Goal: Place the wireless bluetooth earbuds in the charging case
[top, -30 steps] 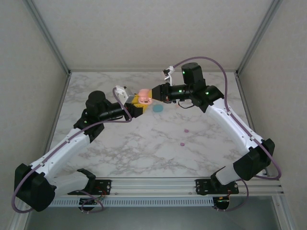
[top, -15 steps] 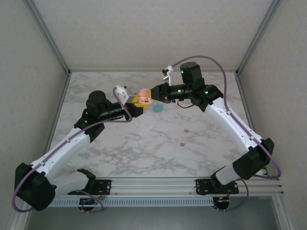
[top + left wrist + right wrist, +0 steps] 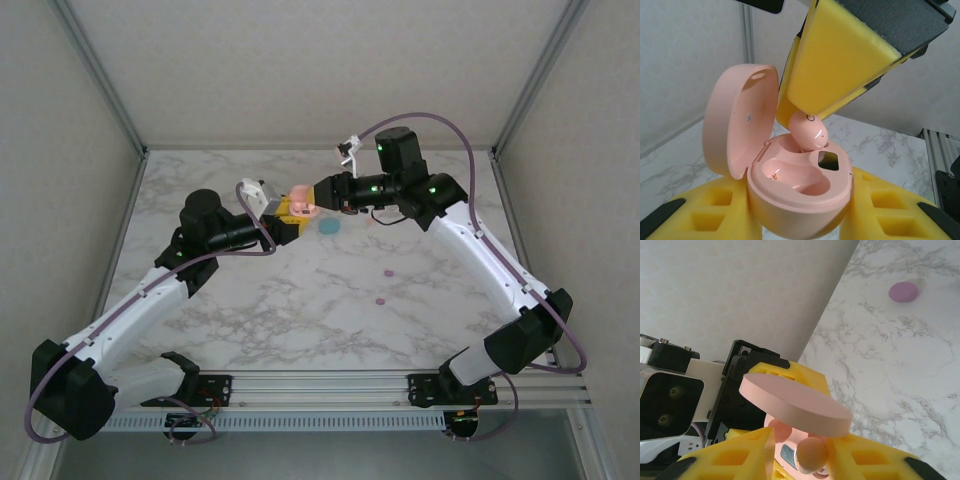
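- Left jaws are clamped on the pink case [image 3: 800,200], over the far half of the table [image 3: 300,320], at 12 o'clock of table centre in the top view.
- Case is upright. Its lid [image 3: 740,125] is hinged open and stands at 10 o'clock of the body in my left wrist view.
- Peach earbud [image 3: 808,131] sits tilted in the far socket, partly above the rim.
- Near socket [image 3: 790,175] lies at 7 o'clock of that earbud.
- Right jaws reach in from 1 o'clock. One yellow pad [image 3: 840,65] touches the top of the peach earbud.
- In the right wrist view I read the right jaws as narrowly parted. The earbud is against one pad, with a slim gap on the other side.
- Teal disc [image 3: 329,227] lies flat on the table, just at 5 o'clock of the case.
- Magenta disc [image 3: 388,271] is at 3 o'clock of table centre, and the second magenta disc [image 3: 379,298] at 4 o'clock. Both are well apart from the case.
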Action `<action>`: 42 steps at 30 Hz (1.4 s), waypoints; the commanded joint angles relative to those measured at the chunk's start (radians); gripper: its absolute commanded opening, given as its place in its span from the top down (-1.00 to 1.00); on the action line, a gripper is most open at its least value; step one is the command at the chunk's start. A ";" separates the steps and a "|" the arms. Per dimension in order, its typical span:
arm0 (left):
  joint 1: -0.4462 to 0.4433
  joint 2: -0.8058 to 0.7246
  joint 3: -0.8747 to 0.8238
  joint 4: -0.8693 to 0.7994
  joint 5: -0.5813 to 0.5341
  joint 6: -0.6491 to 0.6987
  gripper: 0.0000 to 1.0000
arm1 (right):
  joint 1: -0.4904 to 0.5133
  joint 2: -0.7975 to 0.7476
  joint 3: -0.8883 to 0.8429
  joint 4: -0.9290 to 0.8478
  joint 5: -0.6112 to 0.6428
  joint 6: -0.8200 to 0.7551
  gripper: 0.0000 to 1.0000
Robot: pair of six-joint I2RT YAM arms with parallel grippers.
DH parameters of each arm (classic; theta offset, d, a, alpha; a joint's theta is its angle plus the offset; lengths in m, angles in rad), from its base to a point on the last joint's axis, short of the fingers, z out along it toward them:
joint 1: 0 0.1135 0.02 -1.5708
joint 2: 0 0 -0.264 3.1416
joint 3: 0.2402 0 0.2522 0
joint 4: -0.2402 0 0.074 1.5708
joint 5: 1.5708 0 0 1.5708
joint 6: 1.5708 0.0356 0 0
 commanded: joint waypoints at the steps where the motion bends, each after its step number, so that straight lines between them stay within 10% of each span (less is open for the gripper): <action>1: -0.010 -0.016 0.040 0.059 0.008 -0.010 0.63 | 0.008 0.006 0.030 -0.038 0.031 -0.016 0.25; 42: -0.010 -0.009 0.046 0.022 -0.005 0.006 0.63 | 0.008 -0.054 0.046 -0.070 0.083 -0.013 0.44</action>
